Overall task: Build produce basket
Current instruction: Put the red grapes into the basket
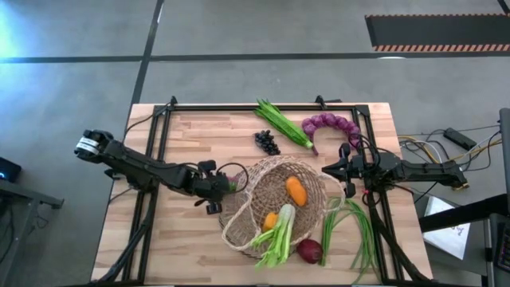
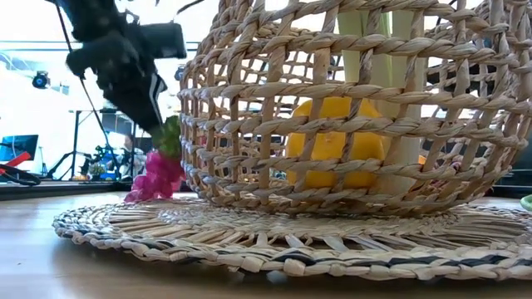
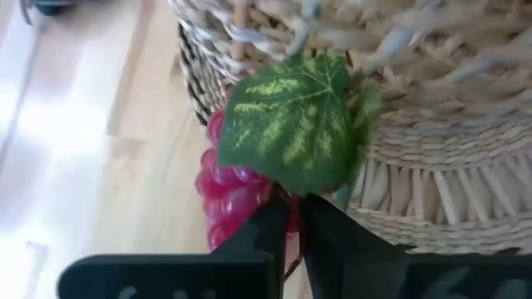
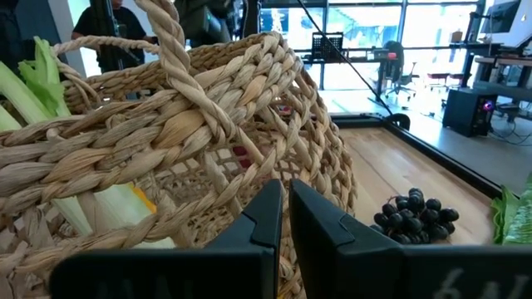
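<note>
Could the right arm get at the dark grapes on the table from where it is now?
Probably yes. The dark grapes lie in the open on the table, beyond the basket, but the right gripper is shut at the basket's rim and would have to open first.

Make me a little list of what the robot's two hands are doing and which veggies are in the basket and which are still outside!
left hand: shut on the stem of the pink grapes, right beside the basket
right hand: shut and empty, beside the basket's rim
in basket: two orange peppers, leek
outside on table: okra pods, dark grapes, purple onion string, green beans, red onion
</note>
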